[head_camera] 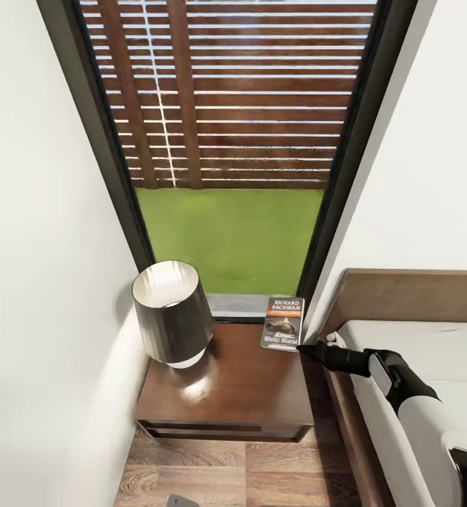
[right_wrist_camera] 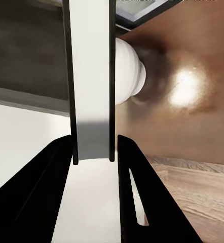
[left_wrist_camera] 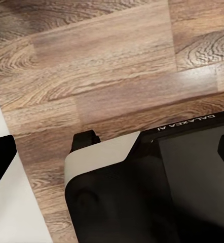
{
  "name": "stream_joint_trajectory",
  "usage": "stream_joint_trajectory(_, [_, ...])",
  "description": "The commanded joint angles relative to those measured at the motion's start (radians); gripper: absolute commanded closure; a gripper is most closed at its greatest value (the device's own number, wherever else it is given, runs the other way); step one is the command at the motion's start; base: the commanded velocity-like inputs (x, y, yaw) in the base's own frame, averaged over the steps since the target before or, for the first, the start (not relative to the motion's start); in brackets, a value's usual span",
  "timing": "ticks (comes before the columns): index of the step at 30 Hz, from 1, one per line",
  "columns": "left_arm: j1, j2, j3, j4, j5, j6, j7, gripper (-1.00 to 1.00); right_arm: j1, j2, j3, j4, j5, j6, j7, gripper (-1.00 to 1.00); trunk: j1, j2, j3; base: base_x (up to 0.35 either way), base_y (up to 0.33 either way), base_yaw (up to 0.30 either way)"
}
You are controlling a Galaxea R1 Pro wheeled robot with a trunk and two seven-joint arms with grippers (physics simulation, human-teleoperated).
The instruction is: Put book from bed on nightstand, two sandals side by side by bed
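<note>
From the head camera, we see the nightstand (head_camera: 240, 394) wedged between the left wall and the bed (head_camera: 409, 338), below the tall window (head_camera: 233, 141). A lamp (head_camera: 171, 313) takes its left half; the wood to the right lies bare. The book (head_camera: 283, 322) stands at the back right corner, our right gripper (head_camera: 305, 347) at its lower edge.

Our left wrist camera shows plank floor (left_wrist_camera: 102, 71) beside the robot's dark base (left_wrist_camera: 157, 192).

In the right wrist camera, our fingers (right_wrist_camera: 137, 192) sit close on either side of the book's (right_wrist_camera: 91, 81) thin edge; whether they grip it we cannot tell.
</note>
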Motion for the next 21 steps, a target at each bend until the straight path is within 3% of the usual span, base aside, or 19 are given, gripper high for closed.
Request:
stream_joint_trajectory(1, [0.0, 0.0, -0.009, -0.002, 0.01, 0.005, 0.006, -1.0, -0.001, 0.0, -0.003, 0.0, -0.003, 0.006, 0.001, 1.0, 0.0, -0.001, -0.001, 0.0, 0.0, 0.0])
stream_joint_trajectory(13, [0.0, 0.001, -0.009, -0.002, 0.01, 0.005, 0.006, -1.0, -0.003, -0.006, -0.006, 0.006, -0.011, 0.011, 0.031, 1.0, 0.038, -0.071, -0.032, 0.0, 0.0, 0.0])
stream_joint_trajectory(21, [0.0, 0.001, -0.009, -0.002, 0.01, 0.005, 0.005, -1.0, -0.004, -0.008, -0.013, 0.006, -0.014, 0.016, 0.056, 1.0, 0.038, -0.071, -0.032, 0.0, 0.0, 0.0])
